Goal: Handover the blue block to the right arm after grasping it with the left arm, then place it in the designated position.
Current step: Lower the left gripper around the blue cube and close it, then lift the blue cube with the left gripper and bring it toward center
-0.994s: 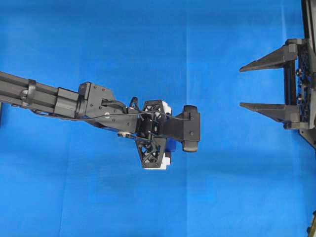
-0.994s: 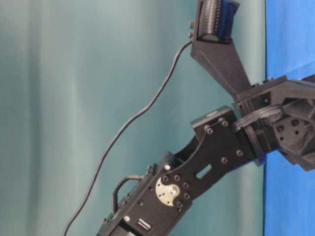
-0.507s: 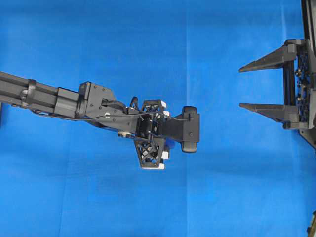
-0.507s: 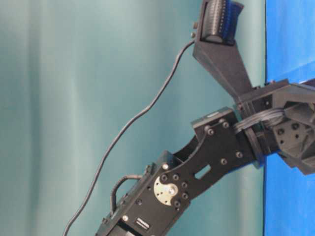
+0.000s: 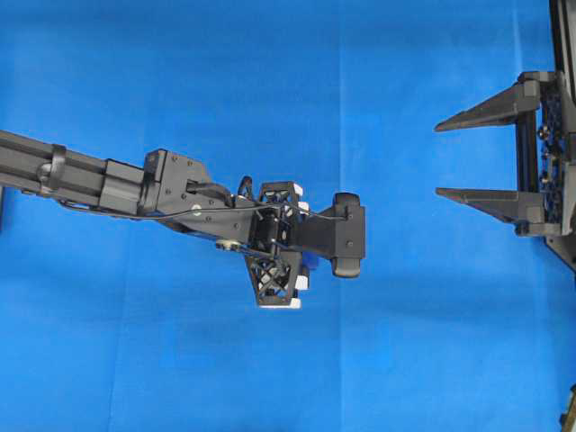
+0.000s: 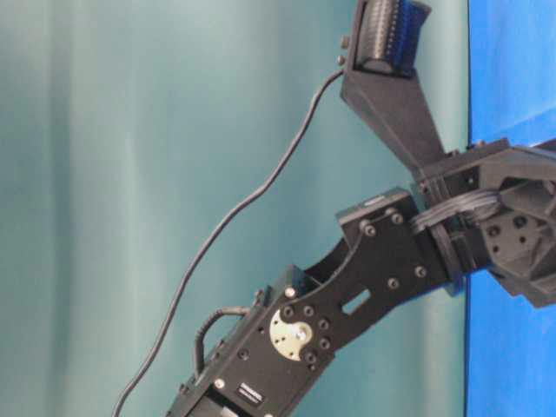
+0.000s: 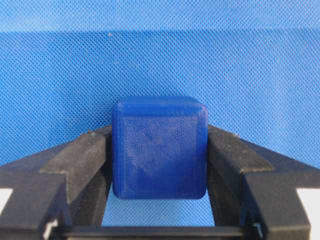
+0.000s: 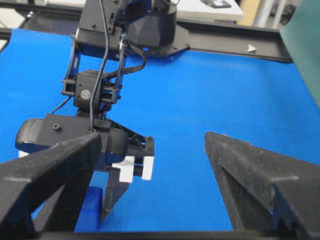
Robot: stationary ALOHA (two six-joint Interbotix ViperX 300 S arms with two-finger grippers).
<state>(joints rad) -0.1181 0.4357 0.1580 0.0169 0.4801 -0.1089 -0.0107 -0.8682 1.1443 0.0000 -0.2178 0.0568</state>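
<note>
1. Nearest to us, in the left wrist view, the blue block (image 7: 159,148) sits squarely between the two black fingers (image 7: 75,160) of the left gripper (image 7: 159,165); both inner faces press against its sides, so we read the gripper as clamped on the block, at a middling width.
2. Behind the block in that view we see only the blue cloth (image 7: 160,50); whether the block rests on it or is raised we cannot tell.
3. In the right wrist view, the right gripper (image 8: 150,165) frames the scene with its two dark fingers (image 8: 250,165) spread wide and nothing between them.
4. Beyond those fingers we see the left arm (image 8: 95,90) pointing down at the cloth, with the block (image 8: 91,214) at its fingertips.
5. From overhead, the left arm (image 5: 180,193) reaches in from the left to mid-table; its wrist hides part of the block. The right gripper (image 5: 459,157) stands well apart at the right edge, open toward the left arm.
6. The table-level view shows only the left arm (image 6: 373,269) against a teal backdrop (image 6: 130,174).
</note>
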